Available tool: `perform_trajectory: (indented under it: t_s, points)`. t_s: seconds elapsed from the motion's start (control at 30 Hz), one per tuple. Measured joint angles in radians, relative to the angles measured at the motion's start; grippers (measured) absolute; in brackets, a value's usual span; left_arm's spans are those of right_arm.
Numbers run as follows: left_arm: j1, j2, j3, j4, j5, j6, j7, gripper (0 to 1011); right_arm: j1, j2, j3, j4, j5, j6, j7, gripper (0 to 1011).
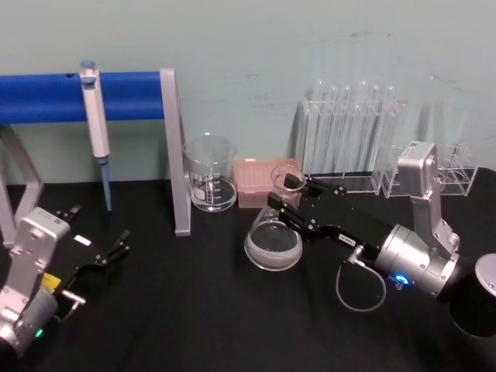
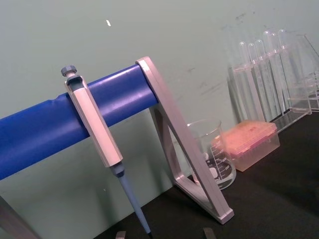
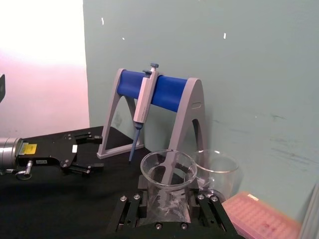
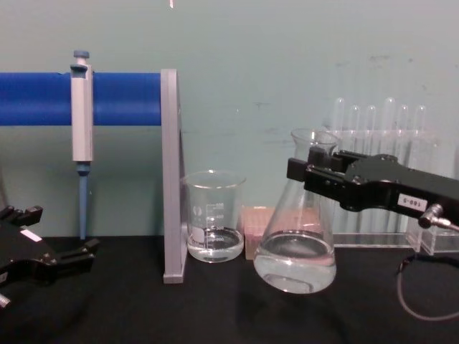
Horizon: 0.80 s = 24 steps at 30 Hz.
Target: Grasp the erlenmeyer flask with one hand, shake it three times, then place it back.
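Right claw (image 1: pixel 288 191) is clamped on the neck of the erlenmeyer flask (image 1: pixel 273 239), just below the flared rim. The flask is tilted, with a little clear liquid pooled in its base, in front of the pink tip box (image 1: pixel 260 184) and right of the beaker (image 1: pixel 211 177). Left claw (image 1: pixel 101 223) is spread wide, holding nothing, low over the bench (image 1: pixel 194 310) at far left.

The erlenmeyer flask (image 1: pixel 273 240) is leaning before and right of the beaker (image 1: pixel 210 182). The tip box (image 1: pixel 258 184) is lying just right of the beaker, and the pipette stand (image 1: pixel 177 155) is standing just left of it.
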Motion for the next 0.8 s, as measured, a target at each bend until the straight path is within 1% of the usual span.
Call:
perform_trajectory:
  t_s: [0.4,0.53,0.8]
  points:
    - [0.000,0.000,0.000,0.000,0.000,0.000,0.000,1001,-0.005,0.003,0.000,-0.009,0.002,0.000,-0.004,450]
    - [0.000,0.000,0.000,0.000,0.000,0.000,0.000,1001,-0.006,0.004,-0.006,-0.012,0.002,-0.001,0.004,450]
    - [0.000,0.000,0.000,0.000,0.000,0.000,0.000,1001,-0.007,0.006,-0.032,-0.028,0.009,-0.005,0.044,450]
